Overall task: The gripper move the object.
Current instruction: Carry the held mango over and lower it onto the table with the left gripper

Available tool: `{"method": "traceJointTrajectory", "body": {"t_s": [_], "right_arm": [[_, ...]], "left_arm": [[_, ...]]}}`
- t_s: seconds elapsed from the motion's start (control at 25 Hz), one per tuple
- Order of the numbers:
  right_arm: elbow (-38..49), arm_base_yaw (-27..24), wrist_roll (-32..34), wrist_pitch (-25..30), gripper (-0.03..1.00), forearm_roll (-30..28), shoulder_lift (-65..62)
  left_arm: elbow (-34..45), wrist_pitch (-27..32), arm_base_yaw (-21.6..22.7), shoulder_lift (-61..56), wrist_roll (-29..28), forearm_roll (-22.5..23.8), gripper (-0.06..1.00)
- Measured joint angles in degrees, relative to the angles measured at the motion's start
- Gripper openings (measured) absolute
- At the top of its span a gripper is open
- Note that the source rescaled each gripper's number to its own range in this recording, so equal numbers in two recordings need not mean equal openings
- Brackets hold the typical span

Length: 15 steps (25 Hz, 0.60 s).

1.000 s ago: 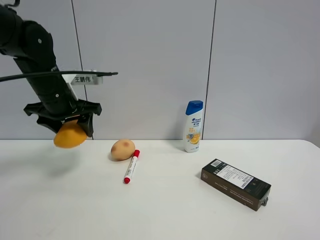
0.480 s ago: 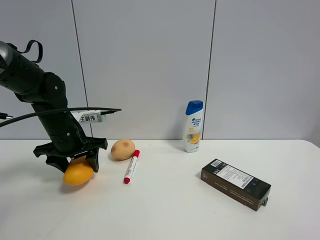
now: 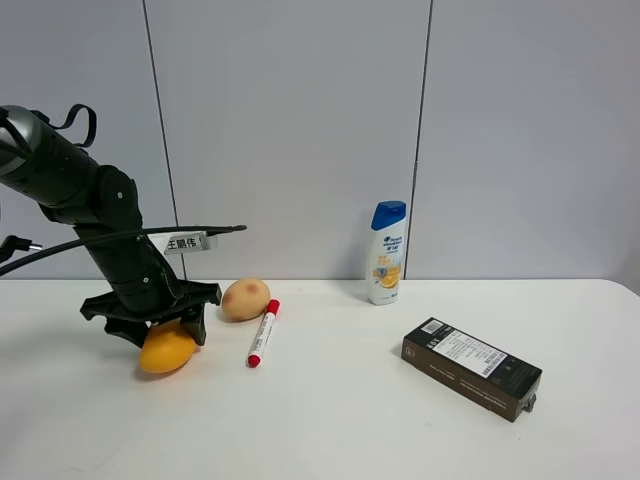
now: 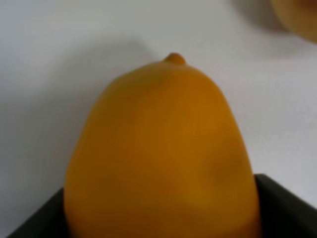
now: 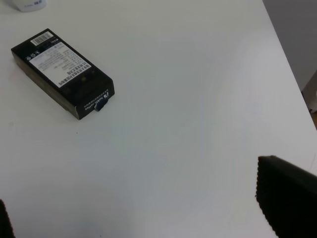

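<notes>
The orange-yellow mango (image 3: 167, 352) lies low at the white table (image 3: 330, 420) on the left, just left of the potato (image 3: 245, 298). My left gripper (image 3: 160, 334), a black claw with a white tag, is shut on the mango from above. In the left wrist view the mango (image 4: 163, 153) fills the picture between the black fingers (image 4: 285, 206), with the table right under it. My right gripper (image 5: 131, 198) is open and empty over the table's right side; it is out of the exterior view.
A red-and-white marker (image 3: 263, 333) lies right of the mango, below the potato. A shampoo bottle (image 3: 386, 253) stands at the back middle. A black box (image 3: 471, 367) lies at the right, also in the right wrist view (image 5: 62, 72).
My left gripper has come down with the mango from mid-air to table level and shifted a little to the right, toward the potato. Nothing else has moved.
</notes>
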Motion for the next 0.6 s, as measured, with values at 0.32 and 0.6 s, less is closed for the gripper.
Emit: {"method": "traceJointTrajectory", "body": {"t_s": [0.32, 0.6], "right_arm": [[0.0, 0.0, 0.0, 0.0, 1.0, 0.0, 0.0], [0.0, 0.0, 0.0, 0.0, 1.0, 0.0, 0.0]], "left_arm": [[0.0, -3.9, -0.8, 0.1, 1.7, 0.0, 0.71], [0.0, -4.0, -0.9, 0.1, 1.0, -0.1, 1.0]]}}
